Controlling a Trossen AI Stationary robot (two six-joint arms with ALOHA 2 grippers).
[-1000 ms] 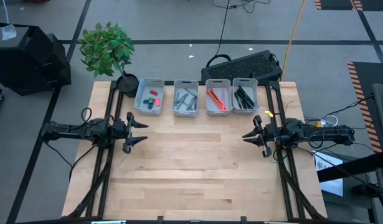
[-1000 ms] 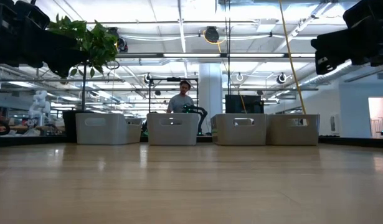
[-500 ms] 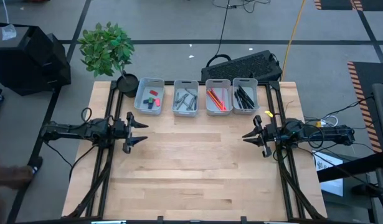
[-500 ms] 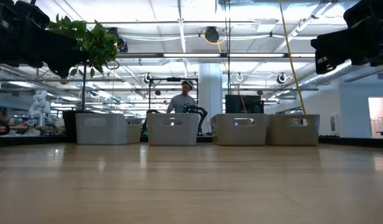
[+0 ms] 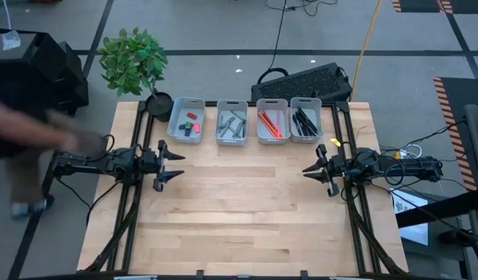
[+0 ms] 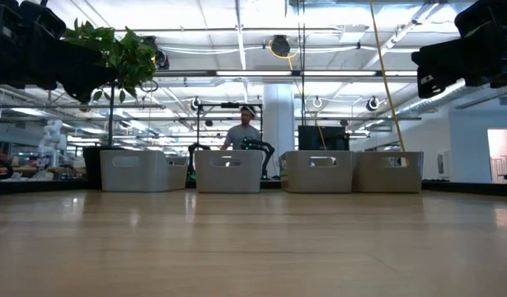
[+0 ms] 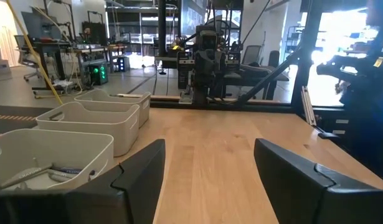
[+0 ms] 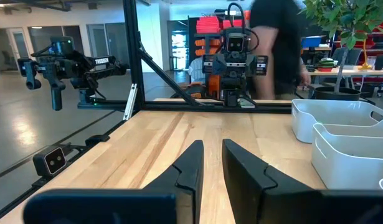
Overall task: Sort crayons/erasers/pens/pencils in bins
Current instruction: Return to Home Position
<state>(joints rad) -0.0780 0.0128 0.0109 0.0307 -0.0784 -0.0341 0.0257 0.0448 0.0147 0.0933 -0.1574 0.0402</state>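
Now erasers (image 5: 191,123) in leftmost bin (image 5: 186,103), hands idle

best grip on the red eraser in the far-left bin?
Come straight down from above: the red eraser lies flat in the bin, whose walls block any side approach. Pinch its short sides, hedged, since its exact lie is hard to read. The left gripper is nearer, open and hovering at the table's left edge; the right gripper waits at the right edge.

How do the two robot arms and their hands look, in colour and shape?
Both arms are dark, nearly black, built of slim jointed segments. The left hand and the right hand each carry two black, angular, wedge-shaped fingers. Black cables loop beside both arms.
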